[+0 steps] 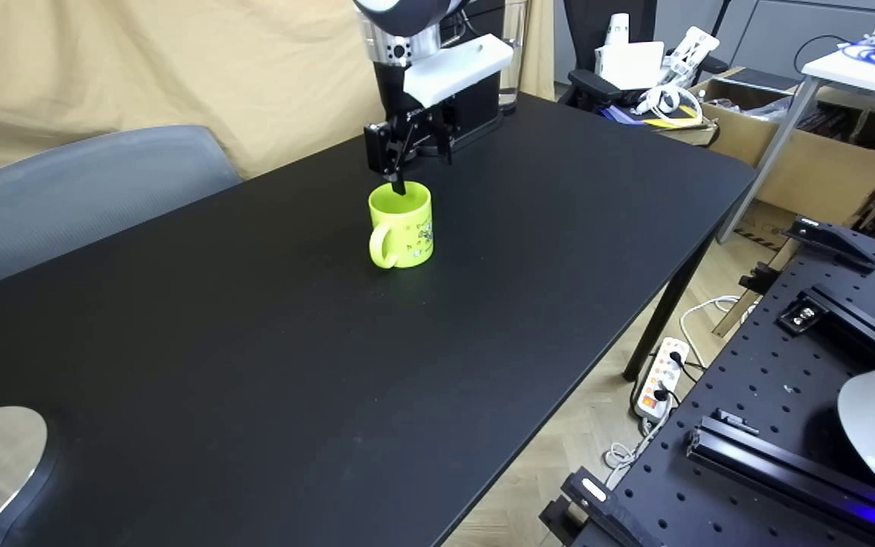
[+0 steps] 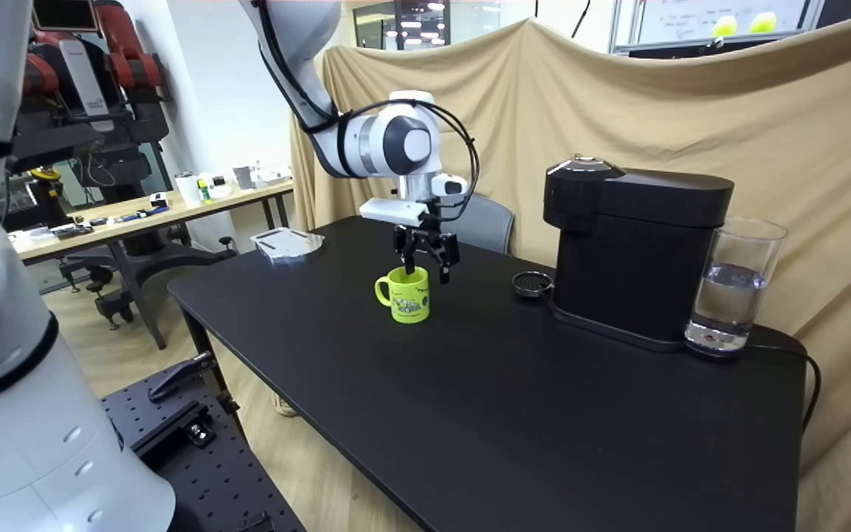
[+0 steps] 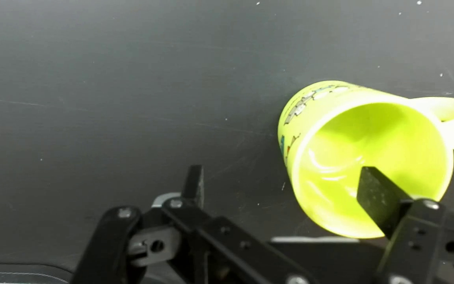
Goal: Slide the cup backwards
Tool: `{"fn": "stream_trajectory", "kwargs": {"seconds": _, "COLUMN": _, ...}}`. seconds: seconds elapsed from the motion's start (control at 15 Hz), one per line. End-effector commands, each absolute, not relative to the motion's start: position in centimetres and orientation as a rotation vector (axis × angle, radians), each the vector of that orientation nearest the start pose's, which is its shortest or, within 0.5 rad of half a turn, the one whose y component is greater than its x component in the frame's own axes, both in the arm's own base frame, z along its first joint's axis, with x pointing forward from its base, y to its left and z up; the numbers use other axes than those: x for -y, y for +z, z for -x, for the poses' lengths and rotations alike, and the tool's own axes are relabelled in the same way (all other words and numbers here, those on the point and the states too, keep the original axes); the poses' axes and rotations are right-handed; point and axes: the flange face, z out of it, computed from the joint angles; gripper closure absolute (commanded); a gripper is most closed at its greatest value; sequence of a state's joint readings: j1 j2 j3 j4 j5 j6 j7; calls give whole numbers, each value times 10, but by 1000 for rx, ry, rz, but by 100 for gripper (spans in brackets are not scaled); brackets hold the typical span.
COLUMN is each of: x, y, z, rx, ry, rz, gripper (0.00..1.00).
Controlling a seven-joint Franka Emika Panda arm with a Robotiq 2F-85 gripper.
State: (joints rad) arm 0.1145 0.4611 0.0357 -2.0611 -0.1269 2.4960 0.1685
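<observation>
The lime-green cup (image 1: 409, 235) stands upright on the black table, and it also shows in an exterior view (image 2: 411, 303). In the wrist view the cup (image 3: 369, 136) is right of centre, mouth toward the camera, handle to the right. My gripper (image 1: 422, 176) is directly above the cup, fingers pointing down; it also shows in an exterior view (image 2: 427, 274). In the wrist view the gripper (image 3: 282, 171) is open wide. One finger is over or just inside the cup's mouth; the other is outside, beside the cup. Contact with the wall cannot be told.
A black coffee machine (image 2: 632, 258) stands on the table with a water glass (image 2: 732, 295) beside it and a round metal piece (image 2: 532, 284) before it. A metal plate (image 2: 286, 244) lies at the table's far end. A grey chair (image 1: 88, 190) stands against the table edge.
</observation>
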Motion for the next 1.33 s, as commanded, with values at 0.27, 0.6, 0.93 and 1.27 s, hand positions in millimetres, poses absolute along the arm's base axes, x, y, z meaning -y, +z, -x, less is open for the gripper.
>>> {"fn": "stream_trajectory", "kwargs": {"seconds": 0.27, "x": -101, "y": 184, "z": -597, "rx": 202, "ry": 94, "rz": 3200, "gripper": 55}}
{"fn": "stream_trajectory", "kwargs": {"seconds": 0.6, "x": -104, "y": 187, "z": -596, "rx": 245, "ry": 81, "rz": 3185, "gripper": 89}}
{"fn": "stream_trajectory", "kwargs": {"seconds": 0.93, "x": -107, "y": 191, "z": -592, "rx": 289, "ry": 82, "rz": 3165, "gripper": 98}}
{"fn": "stream_trajectory", "kwargs": {"seconds": 1.27, "x": -114, "y": 198, "z": -582, "rx": 394, "ry": 91, "rz": 3149, "gripper": 97}}
